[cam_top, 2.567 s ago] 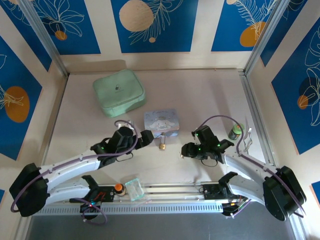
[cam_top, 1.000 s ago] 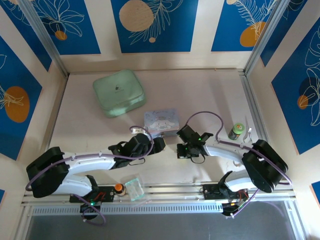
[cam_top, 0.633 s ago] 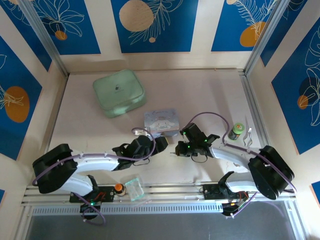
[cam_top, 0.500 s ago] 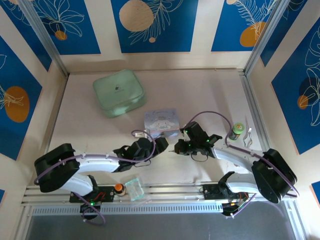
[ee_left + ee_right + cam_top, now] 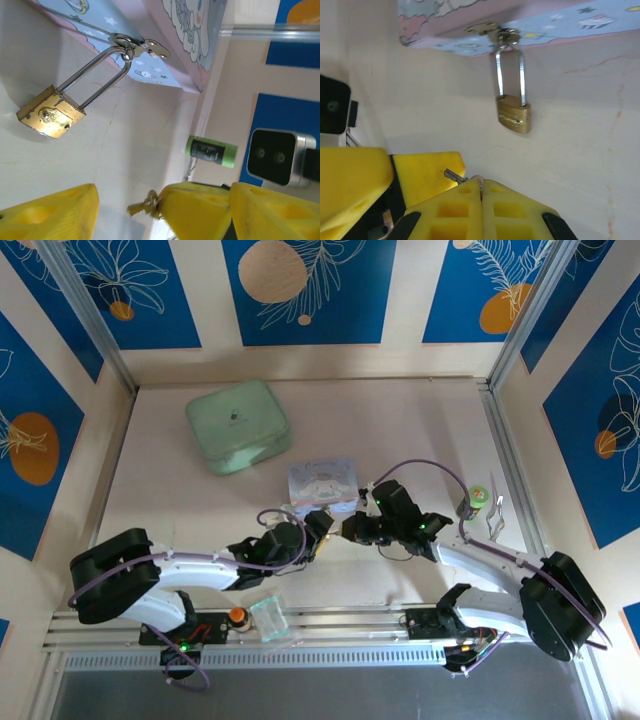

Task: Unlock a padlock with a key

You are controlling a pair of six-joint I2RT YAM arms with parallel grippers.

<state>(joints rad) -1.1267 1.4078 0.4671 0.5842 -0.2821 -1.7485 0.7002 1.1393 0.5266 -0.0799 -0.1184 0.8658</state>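
Padlock lies at the left of the left wrist view, its brass body flat on the table. Its thin shackle is hooked through the hasp of the pastel tin at the upper middle. The right gripper has its fingers pressed together on the key, low in the right wrist view. The left gripper is spread and holds nothing. The lock looks light, rigid and smooth, likely to swing on the hasp, so it is best clamped across the body's flat faces. The thin key may twist in the pinch.
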